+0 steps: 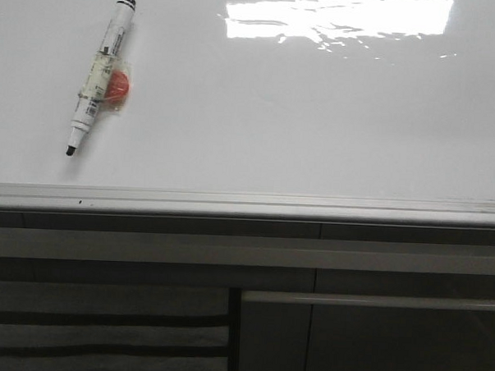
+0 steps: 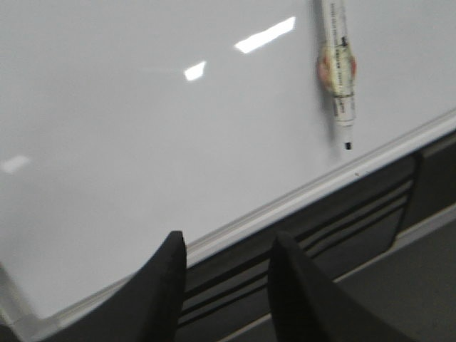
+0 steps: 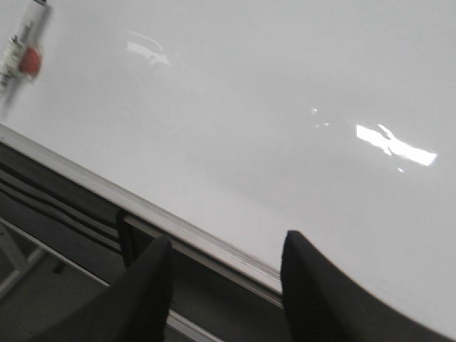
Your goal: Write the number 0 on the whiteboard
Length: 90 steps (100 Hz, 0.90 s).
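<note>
Whiteboard [image 1: 316,114] lies flat, surface unmarked, no number 0 visible; silver frame edge [image 1: 247,203] along near side; marker [image 1: 101,71] uncapped at 10 o'clock, tip toward 6 o'clock, orange clip [image 1: 118,87] taped on; left gripper [image 2: 224,278] spread, empty, over near edge; right gripper [image 3: 224,278] spread, empty.

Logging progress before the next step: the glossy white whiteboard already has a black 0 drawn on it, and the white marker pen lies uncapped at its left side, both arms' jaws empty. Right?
Not quite: the glossy white whiteboard is blank, with no 0 drawn, as the front view shows. The white marker pen does lie uncapped at its left side, and both arms' jaws are empty.
</note>
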Available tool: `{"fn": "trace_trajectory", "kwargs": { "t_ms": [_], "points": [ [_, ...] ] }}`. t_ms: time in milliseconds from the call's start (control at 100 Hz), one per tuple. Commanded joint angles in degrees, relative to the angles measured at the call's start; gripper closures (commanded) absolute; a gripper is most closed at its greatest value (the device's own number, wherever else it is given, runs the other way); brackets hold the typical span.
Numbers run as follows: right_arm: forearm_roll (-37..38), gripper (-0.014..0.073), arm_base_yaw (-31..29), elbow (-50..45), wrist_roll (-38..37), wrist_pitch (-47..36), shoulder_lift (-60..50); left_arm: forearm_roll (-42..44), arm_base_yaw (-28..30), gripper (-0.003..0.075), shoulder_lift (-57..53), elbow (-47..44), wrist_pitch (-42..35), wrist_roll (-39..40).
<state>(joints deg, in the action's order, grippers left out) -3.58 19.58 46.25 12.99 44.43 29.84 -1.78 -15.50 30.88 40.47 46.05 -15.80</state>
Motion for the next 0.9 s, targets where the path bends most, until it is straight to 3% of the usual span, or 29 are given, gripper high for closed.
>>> {"fn": "trace_trajectory", "kwargs": {
  "t_ms": [0, 270, 400, 730, 890],
  "points": [
    [-2.9, 0.0295, -0.1, 2.3, 0.7, -4.0, 1.3, -4.9, -2.1, 0.0477, 2.7, 2.1, -4.2, 2.0],
    [-3.4, 0.0295, -0.1, 2.2, 0.7, -1.2, 0.3, -15.4, -2.8, 0.0461, 3.3, 0.0, -14.3, 1.9],
    [-5.7, 0.0295, -0.1, 2.2, 0.7, -1.2, 0.1, -17.5, -2.9, 0.0394, 3.8, -1.6, -14.7, 1.7],
    [-6.1, 0.0295, -0.1, 1.7, 0.7, -0.6, 0.1, -21.8, -3.0, 0.0409, 4.7, -3.7, -14.3, 1.7],
    [-6.1, 0.0295, -0.1, 0.1, 0.7, -1.0, 0.1, -20.4, -6.1, 0.0408, 4.7, -3.7, -14.7, 1.7]
  ]
}}
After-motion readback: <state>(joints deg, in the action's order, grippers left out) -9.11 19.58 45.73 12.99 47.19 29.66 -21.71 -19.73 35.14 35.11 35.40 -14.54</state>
